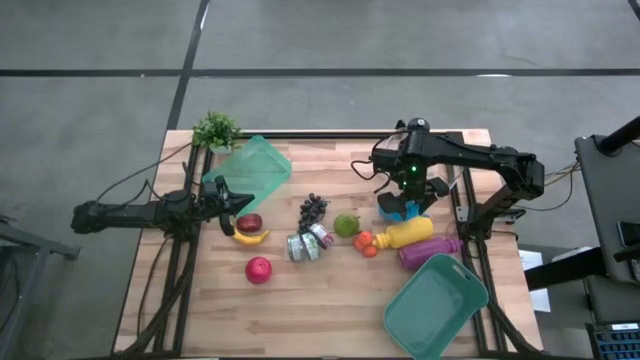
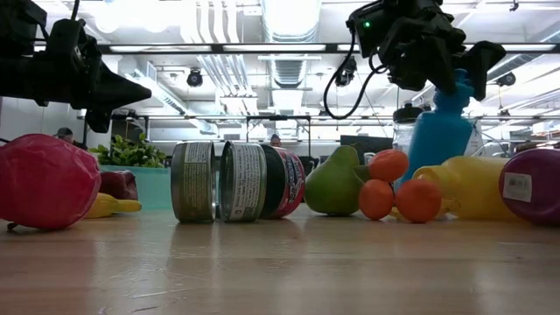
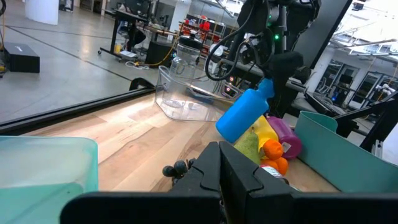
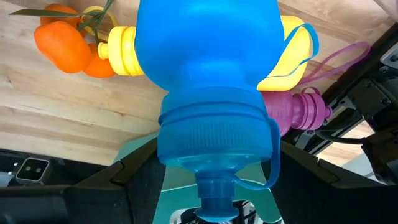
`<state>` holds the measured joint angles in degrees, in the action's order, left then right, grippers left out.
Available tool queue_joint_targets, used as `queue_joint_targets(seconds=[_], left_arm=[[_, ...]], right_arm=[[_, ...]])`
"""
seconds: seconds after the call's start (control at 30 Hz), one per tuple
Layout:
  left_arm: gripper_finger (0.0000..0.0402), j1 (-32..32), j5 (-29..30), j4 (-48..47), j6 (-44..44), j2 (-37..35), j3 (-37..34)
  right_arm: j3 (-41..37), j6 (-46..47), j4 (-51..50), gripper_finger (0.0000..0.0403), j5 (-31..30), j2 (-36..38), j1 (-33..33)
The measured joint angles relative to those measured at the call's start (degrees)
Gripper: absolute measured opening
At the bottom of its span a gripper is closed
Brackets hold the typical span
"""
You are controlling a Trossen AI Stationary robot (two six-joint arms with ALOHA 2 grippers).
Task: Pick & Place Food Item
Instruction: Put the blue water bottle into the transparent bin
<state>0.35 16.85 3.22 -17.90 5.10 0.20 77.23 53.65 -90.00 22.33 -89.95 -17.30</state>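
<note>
While the left gripper [image 1: 232, 203] hovers closed, the right gripper [image 1: 408, 190] holds the blue bottle [image 1: 398, 209] tilted.

Counting what sits on the wooden table

Three plastic bottles: blue [image 1: 398, 208], yellow [image 1: 410, 233], purple [image 1: 428, 251]. Two teal plastic bins [image 1: 436, 305]. Two red apples [image 1: 258, 269], one green pear [image 1: 346, 225], one yellow banana [image 1: 250, 237], three metal cans [image 1: 300, 247].

Wooden table [image 1: 320, 295] seen from above, standing on a grey floor [image 1: 320, 40] crossed by dark seams. A small green potted plant [image 1: 216, 129] sits at the far left corner. On the right side, a yellow bottle [image 1: 410, 233] and a purple bottle [image 1: 428, 252] lie on their sides just beside each other. A clear plastic container [image 3: 180, 99] stands near the far edge.
</note>
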Motion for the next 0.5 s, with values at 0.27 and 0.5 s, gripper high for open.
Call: queue_joint_targets(seconds=[0.27, 0.5], left_arm=[[0.0001, 0.0, 0.0, 0.0, 0.0, 0.0, 0.0], [0.0001, 0.0, 0.0, 0.0, 0.0, 0.0, 0.0]], right_arm=[[0.0, 0.0, 0.0, 0.0244, 0.0, 0.0, 0.0], [0.0, 0.4, 0.2, 0.0251, 0.0, 0.0, -0.2]])
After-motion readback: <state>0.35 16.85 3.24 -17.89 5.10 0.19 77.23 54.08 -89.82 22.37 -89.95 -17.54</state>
